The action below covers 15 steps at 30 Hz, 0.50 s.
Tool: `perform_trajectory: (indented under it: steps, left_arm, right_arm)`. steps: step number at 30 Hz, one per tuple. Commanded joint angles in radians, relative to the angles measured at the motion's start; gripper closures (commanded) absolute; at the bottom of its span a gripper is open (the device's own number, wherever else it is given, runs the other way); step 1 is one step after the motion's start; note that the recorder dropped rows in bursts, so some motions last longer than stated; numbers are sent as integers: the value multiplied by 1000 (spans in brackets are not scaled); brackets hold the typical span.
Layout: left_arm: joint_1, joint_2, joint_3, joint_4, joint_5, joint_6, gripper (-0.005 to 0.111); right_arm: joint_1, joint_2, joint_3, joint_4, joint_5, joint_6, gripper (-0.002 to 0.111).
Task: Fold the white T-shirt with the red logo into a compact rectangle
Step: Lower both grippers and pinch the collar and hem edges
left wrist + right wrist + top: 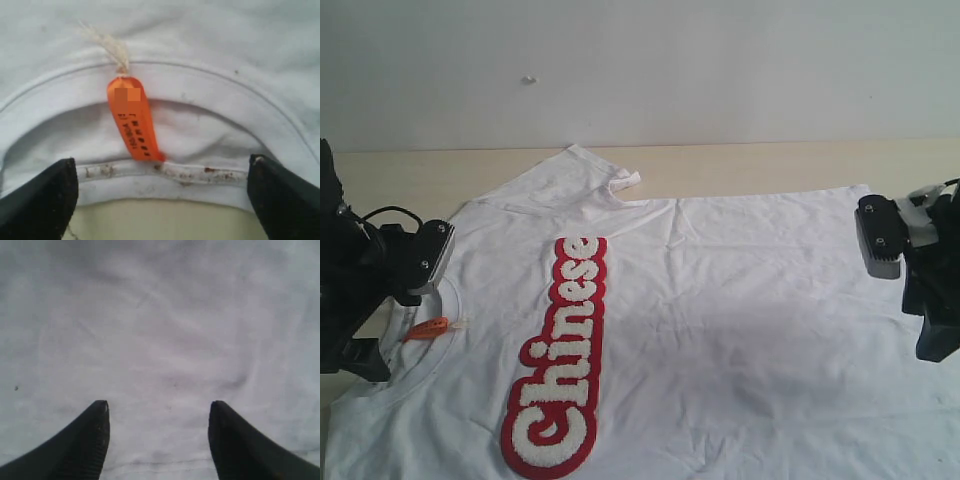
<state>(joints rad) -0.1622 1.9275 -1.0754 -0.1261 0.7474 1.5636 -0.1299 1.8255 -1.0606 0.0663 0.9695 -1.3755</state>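
Observation:
The white T-shirt (740, 300) lies spread flat on the table, its collar at the left and its hem toward the right. The red logo (562, 355) runs down the chest and reads "Chinese". My left gripper (370, 340) sits at the collar, open. In the left wrist view its jaws (161, 162) stand wide on either side of the ribbed collar band (165, 182), just below the orange tag (132, 117), with nothing gripped. My right gripper (930, 320) hovers over the hem side. It is open (159, 403) above plain white cloth (165, 330).
The beige table (770, 165) shows beyond the shirt at the back, under a pale wall. One sleeve (585, 175) lies bunched at the far edge. Bare tabletop (160, 220) shows just outside the collar.

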Motion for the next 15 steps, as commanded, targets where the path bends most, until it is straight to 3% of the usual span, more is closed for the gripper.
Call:
perform_trajectory:
  steps: [1,11,15]
  left_arm:
    - [16,3,2,-17,-4,5,19]
    - [72,11,2,-69,16,15,19]
    - [72,38,0,-69,14,25,19]
  right_arm:
    - [-6,59,-6,-21,-8,0,51]
    - [-86,93,-204,-19,161,-12,51]
    - [-127,93,-224,-33,114,-56,51]
